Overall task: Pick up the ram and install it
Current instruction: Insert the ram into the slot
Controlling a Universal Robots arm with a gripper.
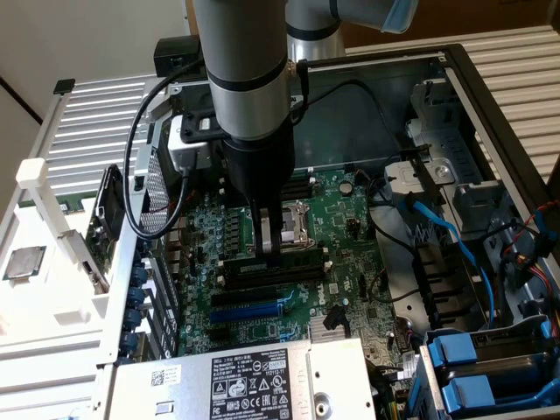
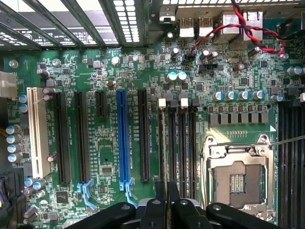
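Observation:
The ram (image 1: pixel 254 268), a thin green stick, stands on edge in the memory slot nearest the blue slot on the motherboard (image 1: pixel 350 227). In the wrist view the ram (image 2: pixel 165 143) appears edge-on as a pale line running from a white end clip down between my fingers. My gripper (image 1: pixel 275 254) points straight down over it, and the two black fingers (image 2: pixel 160 205) are closed together on the ram's top edge near its middle. Whether they pinch the ram or only press on it is hard to tell.
An open processor socket (image 2: pixel 237 183) lies right beside the memory slots. Expansion slots, one of them blue (image 2: pixel 123 138), run parallel on the other side. The power supply (image 1: pixel 245 381) sits at the case's near edge. Blue cables (image 1: pixel 446 236) and drive bays fill the exterior view's right. A loose processor chip (image 1: pixel 24 261) rests outside the case.

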